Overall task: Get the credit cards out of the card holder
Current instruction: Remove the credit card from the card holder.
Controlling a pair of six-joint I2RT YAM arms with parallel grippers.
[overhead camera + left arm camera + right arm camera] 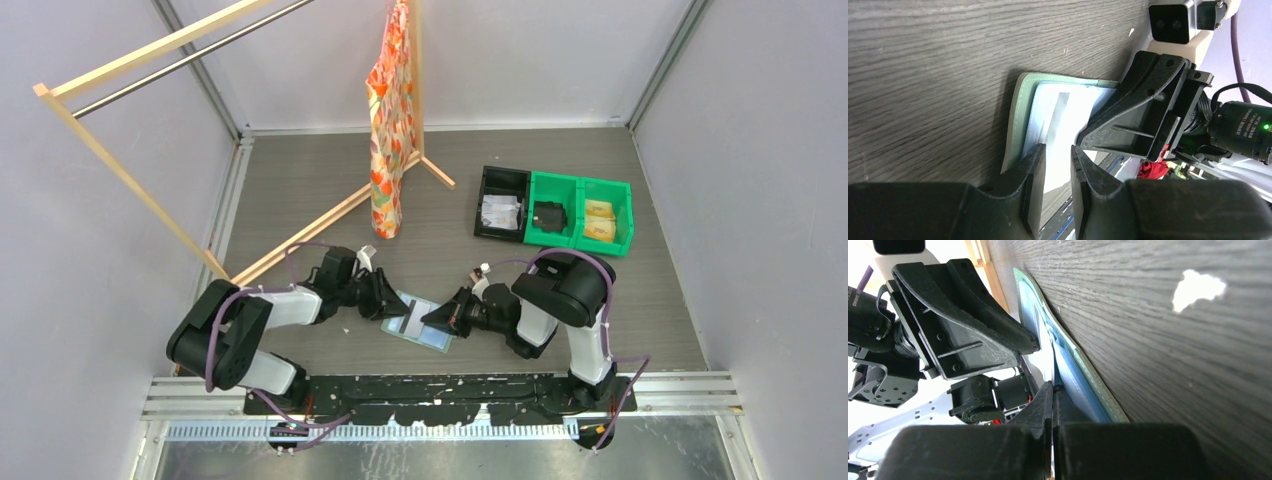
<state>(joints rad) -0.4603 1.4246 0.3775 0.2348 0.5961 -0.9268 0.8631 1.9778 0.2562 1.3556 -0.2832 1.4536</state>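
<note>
Two meet at the holder (pixel 1017 115): right end effector (pixel 1052 386) clenched, pinning its pocket; left end effector (pixel 1057 148) ajar, grip unclear. Hold it pinned; slide the card (pixel 1062 112) out flat.

Grey wood-grain tabletop (pixel 300 180) boxed in by plain pale-lilac walls (pixel 60 250) w/ aluminium corner posts (pixel 200 70). Light-wood garment rack (pixel 120 170) w/ metal rod (pixel 190 56) stands rear left; orange-patterned cloth (pixel 390 130) hangs from its upright. Black bin (pixel 483 200) & green bins (pixel 577 205) sit rear right. Ribbed metal rail (pixel 700 396) runs along near edge. Light even, soft.
</note>
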